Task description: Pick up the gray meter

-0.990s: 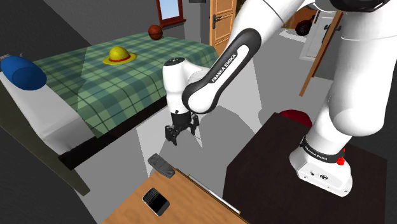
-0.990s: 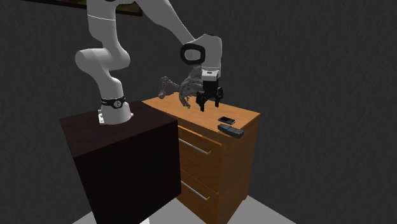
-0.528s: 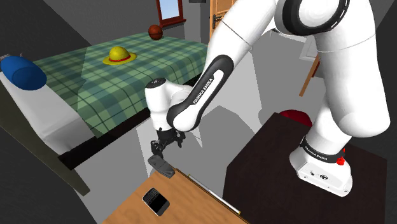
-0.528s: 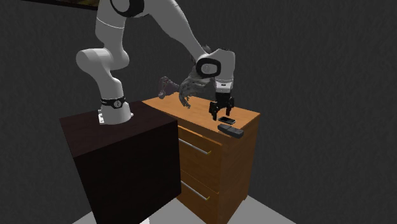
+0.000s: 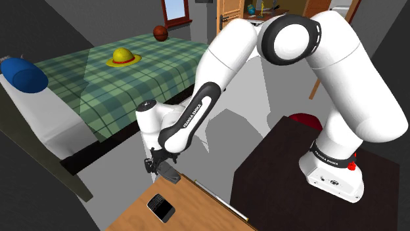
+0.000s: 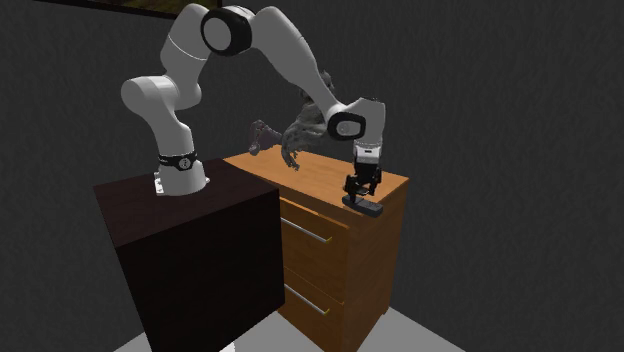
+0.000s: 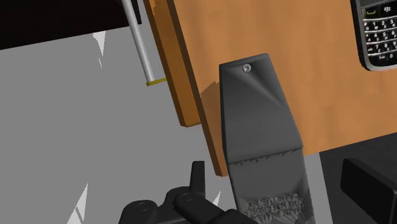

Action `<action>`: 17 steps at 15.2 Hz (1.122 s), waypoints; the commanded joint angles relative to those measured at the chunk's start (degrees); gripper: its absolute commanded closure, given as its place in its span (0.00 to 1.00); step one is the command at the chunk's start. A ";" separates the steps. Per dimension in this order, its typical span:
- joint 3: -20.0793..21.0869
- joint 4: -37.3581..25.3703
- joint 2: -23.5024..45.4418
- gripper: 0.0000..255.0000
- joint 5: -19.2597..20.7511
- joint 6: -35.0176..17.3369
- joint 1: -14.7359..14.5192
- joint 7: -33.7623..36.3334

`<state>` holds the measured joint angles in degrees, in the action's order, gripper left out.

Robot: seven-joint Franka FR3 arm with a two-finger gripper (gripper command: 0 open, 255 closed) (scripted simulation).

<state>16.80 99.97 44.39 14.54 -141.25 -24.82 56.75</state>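
The dark gray meter [image 7: 261,127], a flat wedge-shaped piece, lies at the edge of the wooden drawer chest [image 7: 305,38]. One end juts out past the top's rim, and a black keypad phone [image 7: 379,32] lies apart from it, further in on the same top. The hand [image 7: 281,177] hangs low over the meter's overhanging end, released, its black fingers [image 7: 198,175] standing apart on either side of the meter without clasping it.

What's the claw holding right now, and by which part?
Nothing yet. The black claw is open and straddles the dark grey wedge-shaped meter, touching neither side of it.
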 commanded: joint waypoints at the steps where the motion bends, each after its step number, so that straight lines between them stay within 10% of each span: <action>1: -0.41 -0.53 1.43 0.00 0.38 -0.94 -0.41 0.26; 6: -1.03 -1.46 3.73 0.00 0.88 -2.34 -0.90 0.48; 7: -1.04 -1.45 3.75 1.00 0.89 -2.37 -0.86 0.43; 17: -0.86 -1.18 3.08 1.00 0.75 -1.96 -0.76 0.42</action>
<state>15.80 98.54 47.86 15.37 -143.36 -25.61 57.17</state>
